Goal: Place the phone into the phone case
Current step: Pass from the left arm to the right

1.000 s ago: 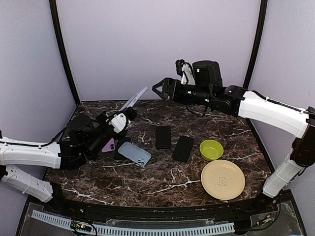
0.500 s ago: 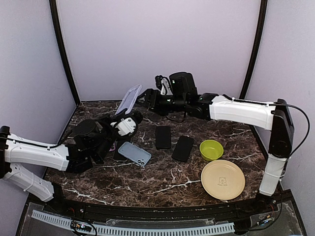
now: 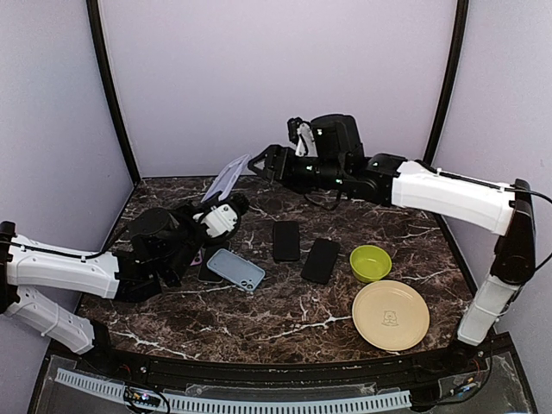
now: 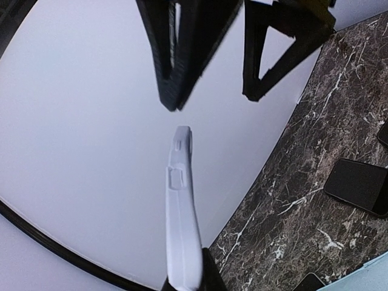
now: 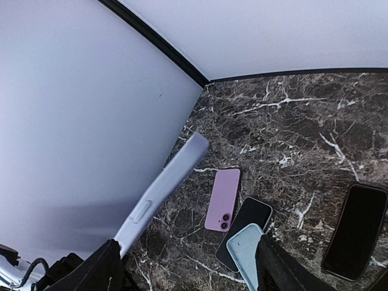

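Note:
My left gripper (image 3: 215, 210) is shut on the lower end of a lavender phone case (image 3: 226, 178) and holds it up, tilted, above the table's back left. In the left wrist view the phone case (image 4: 182, 212) is edge-on, rising from my left gripper (image 4: 188, 282). My right gripper (image 3: 263, 164) hangs open just right of the case's top end, not touching it; it appears as the right gripper (image 4: 212, 100) above the case tip. In the right wrist view, a pink phone (image 5: 223, 199) lies face down on the marble, between the open right gripper (image 5: 185, 264).
A black phone (image 5: 245, 224) lies partly under a light blue case (image 3: 235, 269) beside the pink one. Two more black phones (image 3: 285, 241) (image 3: 321, 260) lie mid-table. A green bowl (image 3: 370, 261) and tan plate (image 3: 390, 314) sit at the right.
My right arm swung left toward the raised case, then drew back slightly to the right. The left arm shifted the case a little left and steeper.

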`<state>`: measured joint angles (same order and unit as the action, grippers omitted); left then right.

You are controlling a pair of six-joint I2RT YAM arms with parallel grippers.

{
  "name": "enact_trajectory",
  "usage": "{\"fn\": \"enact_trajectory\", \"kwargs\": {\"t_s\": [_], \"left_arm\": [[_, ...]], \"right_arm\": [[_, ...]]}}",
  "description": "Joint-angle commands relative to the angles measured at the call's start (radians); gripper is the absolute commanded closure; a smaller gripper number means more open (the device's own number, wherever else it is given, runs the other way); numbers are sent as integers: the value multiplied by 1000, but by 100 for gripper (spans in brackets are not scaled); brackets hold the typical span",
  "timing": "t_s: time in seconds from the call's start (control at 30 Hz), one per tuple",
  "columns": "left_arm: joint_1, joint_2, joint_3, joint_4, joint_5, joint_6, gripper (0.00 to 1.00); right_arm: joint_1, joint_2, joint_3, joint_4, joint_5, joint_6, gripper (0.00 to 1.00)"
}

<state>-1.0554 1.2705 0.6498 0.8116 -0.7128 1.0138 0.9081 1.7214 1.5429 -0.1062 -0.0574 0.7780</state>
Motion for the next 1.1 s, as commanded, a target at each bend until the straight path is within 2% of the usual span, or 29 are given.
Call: {"fn": "enact_trajectory", "kwargs": {"t_s": [0.0,0.17,0.27,0.37,0.43,0.5,0.63,0.7,0.77,0.87,0.93,0.97,1.0,1.03,1.07], "left_arm": [[6,1,26,23,-22,8,100],[6,2,27,18,-24,10,100],[6,-3,23,9,-15,4,100],[6,-12,20,-31,14,-18,100],[5,-13,15,-50,42,-33,100],[5,-8,13,-55,54,-33,100],[5,-5,12,-43,44,-10,100],[5,-6,9,-47,50,-13,100],[5,-4,10,-59,56,-21,100],[5,-4,21,-103,73,-44,100],[6,-14,27,-150,102,-74,84],[6,-20,30,-170,138,-105,64],[5,-35,31,-218,163,-124,55],[5,-56,33,-239,216,-169,40],[6,-68,34,-283,243,-192,35]], "right_arm": [[44,-44,35,-36,120,-50,20],[35,36,81,-13,68,-8,14],[34,102,151,-14,18,4,13],[34,171,249,-18,-51,-14,19],[34,238,376,-99,-94,-51,22],[34,301,480,-168,-154,-74,32],[35,312,444,-122,-220,-52,72],[33,288,401,-89,-216,-53,87],[32,258,363,-62,-211,-66,98],[25,217,330,-43,-203,-87,100],[15,192,301,-42,-197,-99,100],[6,172,283,-43,-193,-103,100],[0,155,261,-38,-189,-105,100],[-7,137,234,-33,-188,-106,100],[-12,115,206,-25,-192,-109,100]]}}
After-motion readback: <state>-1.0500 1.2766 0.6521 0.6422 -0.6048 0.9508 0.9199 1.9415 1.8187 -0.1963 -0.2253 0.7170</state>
